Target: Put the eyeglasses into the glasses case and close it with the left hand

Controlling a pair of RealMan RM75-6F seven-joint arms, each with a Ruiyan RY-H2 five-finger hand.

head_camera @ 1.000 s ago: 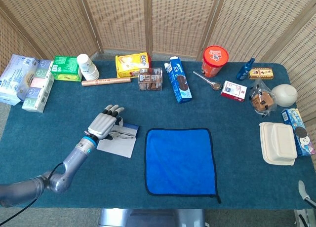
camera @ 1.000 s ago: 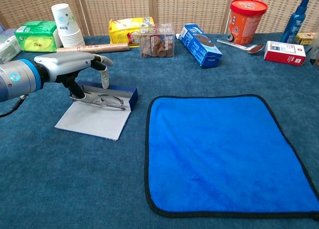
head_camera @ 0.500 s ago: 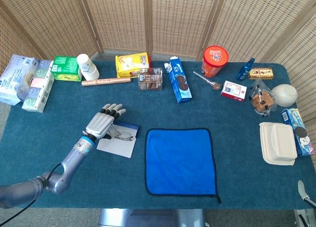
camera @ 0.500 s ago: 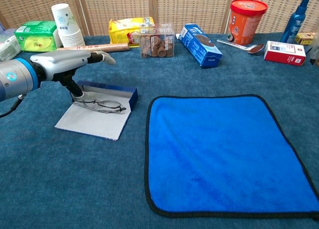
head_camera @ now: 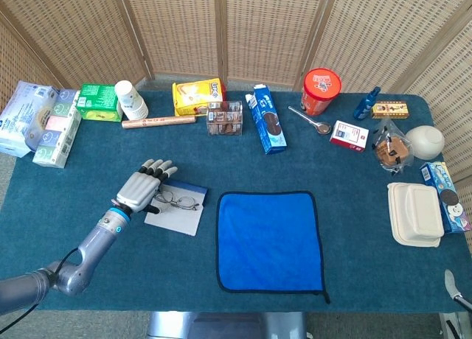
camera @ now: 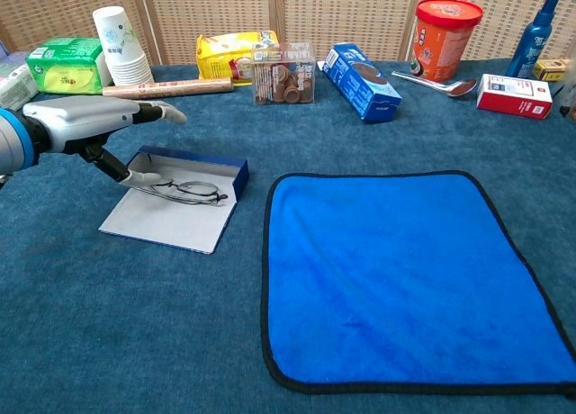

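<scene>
Nearest me on the worktop (camera: 378,117) lies the blue cloth (camera: 405,274), flat and to the right of my work. Left of it the glasses case (camera: 180,198) sits open, its pale lid flap spread toward me and its blue tray on the far side. The eyeglasses (camera: 184,191) lie in the tray against the lid hinge, one temple reaching left. My left hand (head_camera: 140,188) hovers at the case's left end, fingers (camera: 148,111) stretched out flat and slightly apart, holding nothing; the thumb hangs down just beside the temple tip. My right hand is partly in sight at the right edge. I judge the glasses light, thin and easily bent, so I leave them alone. The lid looks like stiff light card; I would slide under its near edge and fold it over. Far off, boxes and a red tub (head_camera: 321,91) line the back.
</scene>
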